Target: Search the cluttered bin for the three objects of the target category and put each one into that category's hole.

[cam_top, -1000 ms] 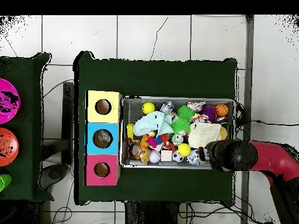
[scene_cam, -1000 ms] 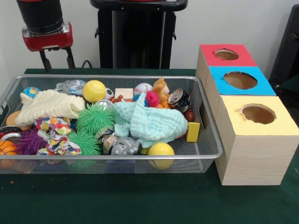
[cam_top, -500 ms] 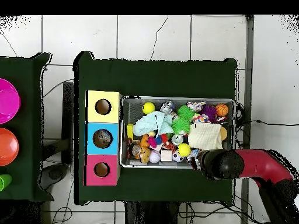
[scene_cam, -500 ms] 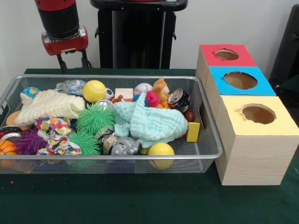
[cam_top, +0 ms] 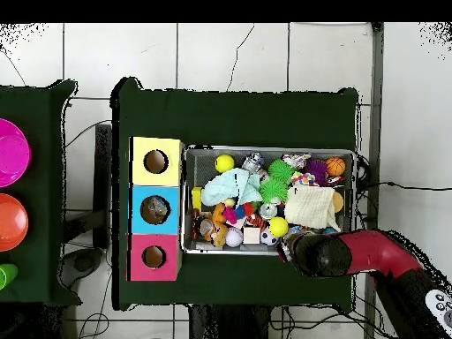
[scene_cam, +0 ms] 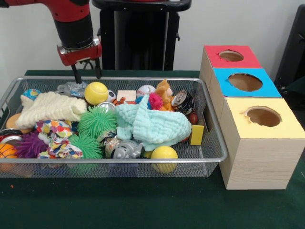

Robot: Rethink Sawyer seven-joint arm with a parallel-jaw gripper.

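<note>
The silver wire-mesh bin (scene_cam: 119, 161) is full of toys and also shows in the overhead view (cam_top: 269, 150). One crushed clear plastic bottle (scene_cam: 69, 88) lies at its far left rim, beside a yellow ball (scene_cam: 96, 92). My gripper (scene_cam: 86, 75) hangs open and empty just above the far rim, over the bottle and ball. In the overhead view the red arm (cam_top: 315, 253) covers that corner and hides the gripper. No other bottles show. The blue-topped box's round hole (scene_cam: 245, 82) stands right of the bin and shows from overhead (cam_top: 155, 209).
A red-topped box (scene_cam: 231, 56) and a yellow-topped box (scene_cam: 263, 116) flank the blue one. In the bin lie a crushed can (scene_cam: 183, 101), a silver toy animal (scene_cam: 125, 149), a pale green cloth (scene_cam: 150, 124), a cream cloth (scene_cam: 50, 107) and green spiky balls (scene_cam: 96, 121).
In the front view the gripper has moved right and down, from beyond the bin's far left corner to just over its far rim above the bottle. The bin's contents have not moved.
</note>
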